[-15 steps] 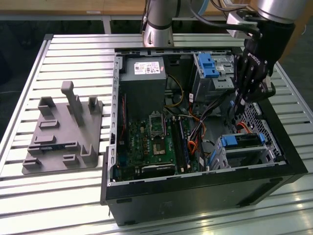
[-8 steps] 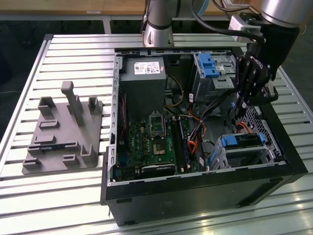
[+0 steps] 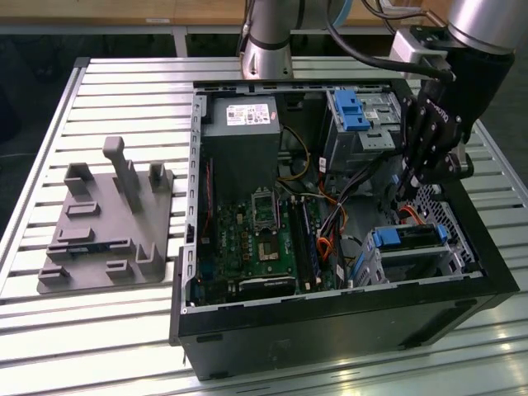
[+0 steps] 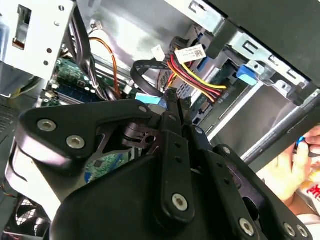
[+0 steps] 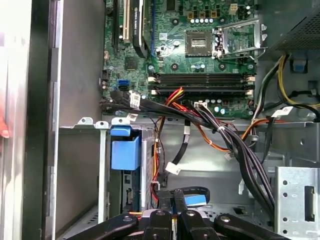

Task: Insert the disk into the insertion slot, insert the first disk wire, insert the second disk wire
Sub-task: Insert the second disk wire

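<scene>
The disk [image 3: 410,241] sits in the insertion slot [image 3: 452,247], a small perforated silver cage at the case's front corner on the exterior view's right. Its blue carrier also shows in both wrist views [image 5: 125,150] [image 4: 247,74]. My gripper [image 3: 406,190] hangs inside the case just above and behind the cage. Its fingers [image 4: 172,107] are shut on a black disk wire [image 4: 142,70] with a light blue plug [image 4: 150,98] at the tips. That wire loops beside my gripper [image 5: 174,194] in the first wrist view, with the blue plug [image 5: 195,201] close to the fingertips.
A red, yellow and black power wire bundle [image 4: 200,75] runs toward the cage. The motherboard [image 3: 264,239], power supply [image 3: 243,140] and blue-latched upper bay [image 3: 351,111] fill the case. A grey fixture plate [image 3: 107,231] lies on the table. A person's hand [image 4: 285,175] is outside the case wall.
</scene>
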Robot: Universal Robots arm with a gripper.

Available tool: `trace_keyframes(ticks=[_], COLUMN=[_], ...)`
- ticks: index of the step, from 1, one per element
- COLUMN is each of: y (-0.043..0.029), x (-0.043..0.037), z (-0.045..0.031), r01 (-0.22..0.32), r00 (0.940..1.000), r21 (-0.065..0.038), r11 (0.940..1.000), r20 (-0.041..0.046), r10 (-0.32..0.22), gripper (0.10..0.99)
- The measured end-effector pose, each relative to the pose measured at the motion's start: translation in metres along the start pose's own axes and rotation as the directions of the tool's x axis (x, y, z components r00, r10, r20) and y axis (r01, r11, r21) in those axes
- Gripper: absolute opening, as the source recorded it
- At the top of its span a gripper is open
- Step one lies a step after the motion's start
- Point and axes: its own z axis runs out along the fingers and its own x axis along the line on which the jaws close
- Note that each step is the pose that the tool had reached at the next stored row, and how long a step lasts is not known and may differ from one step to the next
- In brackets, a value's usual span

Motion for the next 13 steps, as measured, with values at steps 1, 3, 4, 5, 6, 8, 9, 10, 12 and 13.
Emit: trace_keyframes(ticks=[1,3,4,5,6,8,9,10,12,13], y=[0.0,0.0,0.0,0.0,0.0,0.0,0.0,0.0,0.0,0.0], x=[0.0007,0.0043,0.0072,0.0101,0.013,0.0174,0.0188,0.02,0.0221,0.0232], z=[0.0001,0.0,-0.0001,-0.0001,-0.0002,0.0002,0.0003,0.0004,0.0006,0.0005], r01=[0.001,0.001,0.001,0.001,0.001,0.001,0.001,0.002,0.003,0.003], r00=[0.9999,0.9998,0.9998,0.9998,0.9998,0.9997,0.9996,0.9993,0.9981,0.9974], r21=[0.0,0.0,0.0,0.0,0.0,0.0,0.0,0.0,0.001,0.001], r11=[1.0,1.0,1.0,1.0,1.0,1.0,1.0,1.0,1.0,1.0], r20=[0.0125,0.0207,0.0207,0.0209,0.0206,0.0228,0.0287,0.0383,0.0617,0.0722], r10=[-0.001,-0.001,-0.001,-0.001,-0.001,-0.001,-0.001,-0.002,-0.003,-0.003], gripper=[0.145,0.145,0.145,0.145,0.145,0.145,0.145,0.145,0.145,0.145])
